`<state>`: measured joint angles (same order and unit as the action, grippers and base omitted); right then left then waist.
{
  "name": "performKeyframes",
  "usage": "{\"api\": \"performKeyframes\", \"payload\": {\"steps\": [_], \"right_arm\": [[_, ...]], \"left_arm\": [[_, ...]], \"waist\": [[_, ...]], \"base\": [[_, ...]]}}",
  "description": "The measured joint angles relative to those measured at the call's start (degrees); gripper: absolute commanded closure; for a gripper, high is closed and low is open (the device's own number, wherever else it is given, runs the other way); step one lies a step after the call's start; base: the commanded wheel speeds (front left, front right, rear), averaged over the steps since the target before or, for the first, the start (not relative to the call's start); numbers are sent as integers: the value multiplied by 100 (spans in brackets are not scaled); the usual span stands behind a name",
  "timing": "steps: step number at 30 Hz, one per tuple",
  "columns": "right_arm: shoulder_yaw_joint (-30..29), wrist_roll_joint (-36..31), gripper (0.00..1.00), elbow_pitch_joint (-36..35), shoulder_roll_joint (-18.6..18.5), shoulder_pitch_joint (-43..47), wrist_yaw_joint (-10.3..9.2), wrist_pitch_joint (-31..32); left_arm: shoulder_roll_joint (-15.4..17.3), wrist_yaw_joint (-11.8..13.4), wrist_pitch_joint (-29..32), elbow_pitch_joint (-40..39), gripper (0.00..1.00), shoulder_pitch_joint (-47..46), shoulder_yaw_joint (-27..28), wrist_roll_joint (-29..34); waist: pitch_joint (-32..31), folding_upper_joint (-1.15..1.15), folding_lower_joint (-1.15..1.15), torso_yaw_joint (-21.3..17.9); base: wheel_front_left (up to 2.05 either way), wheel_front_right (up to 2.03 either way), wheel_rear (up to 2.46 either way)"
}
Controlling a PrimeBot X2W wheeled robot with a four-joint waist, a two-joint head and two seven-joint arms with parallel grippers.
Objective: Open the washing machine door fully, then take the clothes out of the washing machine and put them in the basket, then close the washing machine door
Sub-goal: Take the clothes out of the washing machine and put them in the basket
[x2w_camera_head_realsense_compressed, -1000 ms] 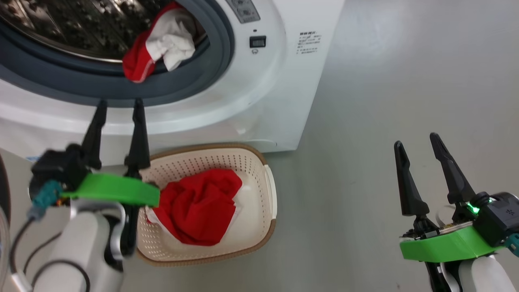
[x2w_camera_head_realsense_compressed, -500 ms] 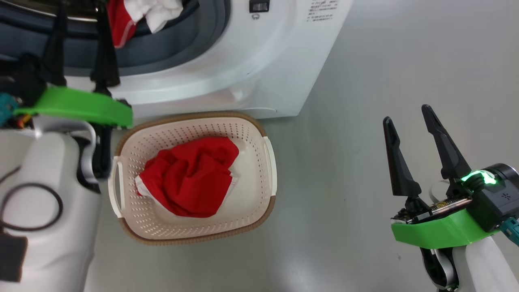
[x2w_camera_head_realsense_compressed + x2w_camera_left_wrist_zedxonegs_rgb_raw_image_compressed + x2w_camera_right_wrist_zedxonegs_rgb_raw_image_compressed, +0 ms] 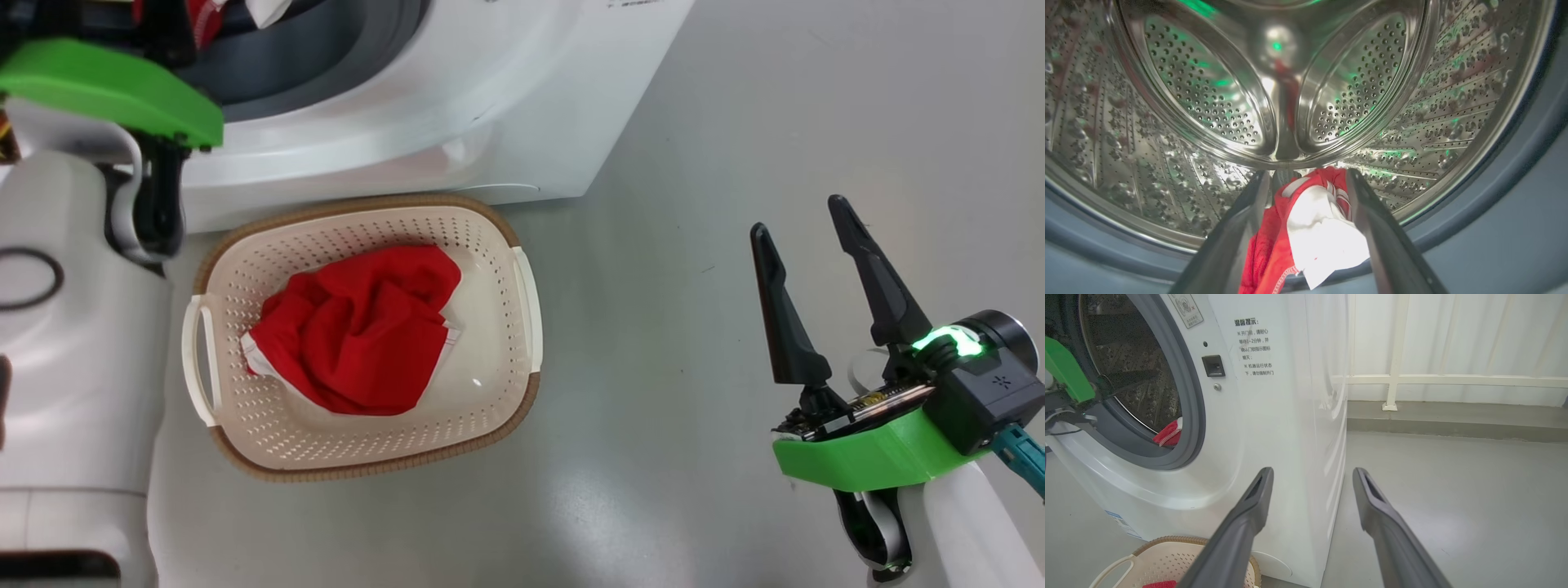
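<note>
From the left wrist camera I see a red-and-white garment (image 3: pixel 1310 232) draped over the lip of the perforated steel drum (image 3: pixel 1208 94), its lower end cut off by the bottom edge of the frame. It lies between the two fingers of my left gripper (image 3: pixel 1306 173), whose jaws stand wide apart — whether either finger touches the cloth I cannot tell. On the head camera that garment shows as a scrap of red at the top edge, and the left gripper's fingers are cut off there too, above the green wrist mount (image 3: pixel 106 90). The grey gasket (image 3: pixel 1515 196) rings the drum mouth.

A second piece, a crumpled red garment (image 3: pixel 359 335) with a little white trim showing, sits in the cream basket (image 3: pixel 490 384). The basket stands on the floor (image 3: pixel 694 367) just in front of the washing machine (image 3: pixel 392 114). The right wrist camera catches a corner of the basket at its lower edge.

My right gripper (image 3: pixel 798 214) hovers over bare floor well to the right of the basket — jaws spread wide, nothing between them.
</note>
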<state>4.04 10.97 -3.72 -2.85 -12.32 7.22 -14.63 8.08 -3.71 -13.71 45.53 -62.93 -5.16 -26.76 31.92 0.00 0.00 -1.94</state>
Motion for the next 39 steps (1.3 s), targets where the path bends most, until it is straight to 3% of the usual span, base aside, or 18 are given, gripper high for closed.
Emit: {"api": "performKeyframes", "payload": {"steps": [8,17,36,37,39], "right_arm": [[114,4,0,87,-3,-147,0,0],[275,153,0,180,-7,-208,0,0],[425,315,0,227,-7,-341,0,0],[430,315,0,229,-7,-347,0,0],[435,316,0,230,-7,-349,0,0]], "left_arm": [[31,-183,813,1106,0,-824,-64,-171],[253,-160,1488,2002,0,-1271,-211,-162],[397,-78,1868,2673,0,-1616,-567,18],[397,-78,1898,2692,2,-1617,-573,16],[398,-78,1928,2716,32,-1617,-587,16]], "waist": [[59,0,0,-138],[145,0,0,-369],[392,0,0,-587],[390,0,0,-589],[384,0,0,-594]], "base": [[0,0,0],[0,0,0],[0,0,0],[0,0,0],[0,0,0]]}}
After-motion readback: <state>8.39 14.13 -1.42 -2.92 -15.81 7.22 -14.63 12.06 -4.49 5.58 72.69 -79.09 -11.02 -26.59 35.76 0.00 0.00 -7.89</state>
